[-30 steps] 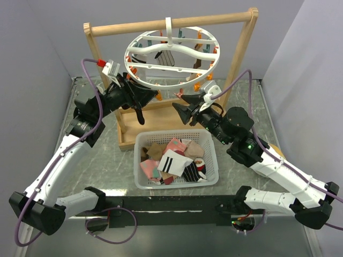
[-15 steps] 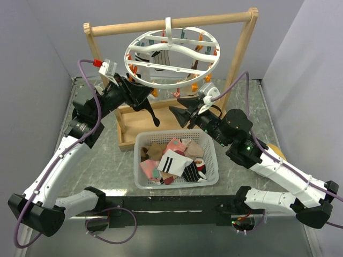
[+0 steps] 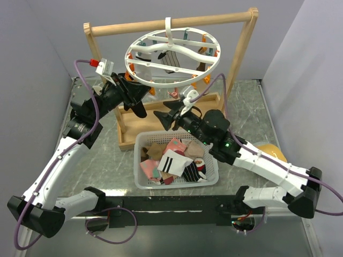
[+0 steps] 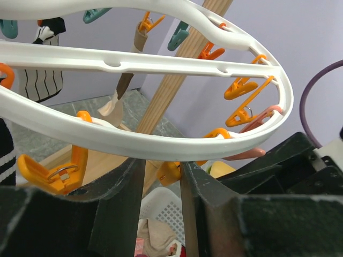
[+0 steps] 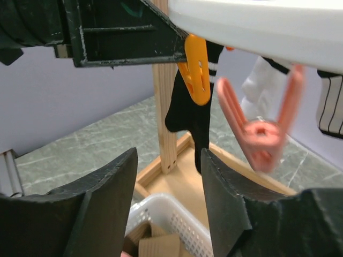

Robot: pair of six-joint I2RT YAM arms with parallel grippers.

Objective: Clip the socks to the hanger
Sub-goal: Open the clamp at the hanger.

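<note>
White plastic makes up the hanger (image 3: 128, 58), a tilted ring that hangs by its hook from the round bar of the wooden frame (image 3: 242, 51) at the back of the table (image 3: 265, 120). Orange and teal pegs dangle around its rim, and a striped sock (image 4: 47, 80) is clipped under its far side.

We see the left gripper (image 4: 162, 176) raised just under the near rim of the ring. Its jaws stand a narrow gap apart, with an orange peg (image 4: 170, 172) right at the tips. In the right wrist view a black sock (image 5: 187, 115) with white bands hangs straight down, just behind an orange peg and below the left gripper's finger. We cannot tell whether it is pinched in those fingers or clipped in the peg.

The right gripper (image 5: 169, 160) sits lower, facing the left one, above the far edge of the white basket (image 3: 177, 183). Its jaws are wide, with nothing between them. A pink peg (image 5: 261, 128), blurred, hangs from the ring near its right finger.

The remaining socks (image 3: 172, 160) lie heaped in the basket, pink, brown and striped, just in front of the frame's base and between the two arms.
</note>
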